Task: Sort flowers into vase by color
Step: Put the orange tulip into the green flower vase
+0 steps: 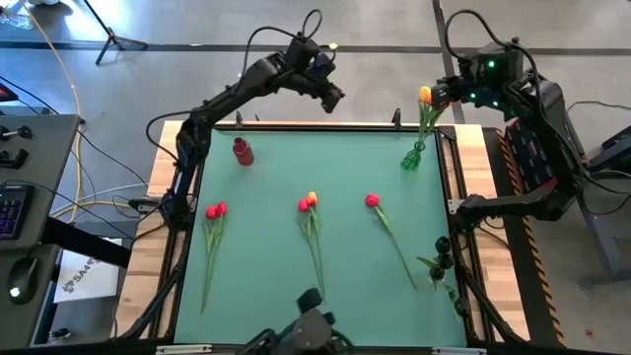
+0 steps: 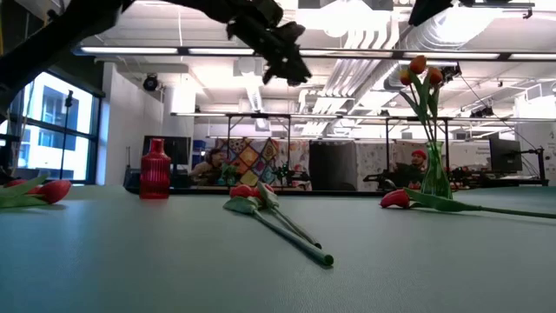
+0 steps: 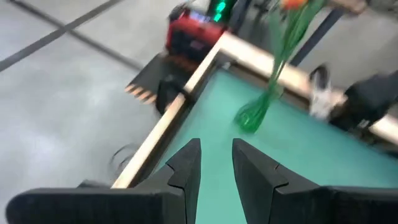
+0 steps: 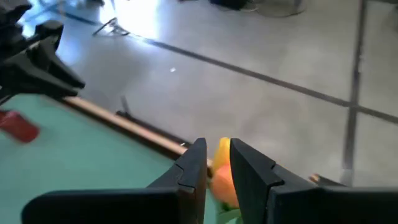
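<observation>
A green glass vase (image 1: 413,158) (image 2: 434,178) stands near the table's far right corner, holding yellow and orange tulips (image 1: 425,96) (image 2: 419,65) upright by their stems. A red vase (image 1: 243,151) (image 2: 155,169) stands far left. On the green mat lie two red tulips (image 1: 215,210), a red and an orange tulip together (image 1: 309,202), and one red tulip (image 1: 372,200). My right gripper (image 1: 441,91) (image 4: 217,149) hovers just above the tulip heads in the green vase, narrowly open. My left gripper (image 1: 335,99) (image 3: 216,149) is raised over the far edge, narrowly open and empty.
A dark leafy bundle (image 1: 444,261) lies at the near right edge of the mat. A camera mount (image 1: 311,316) sits at the near edge. Wooden boards (image 1: 493,168) frame the mat. People sit in the room beyond the far edge (image 2: 213,161).
</observation>
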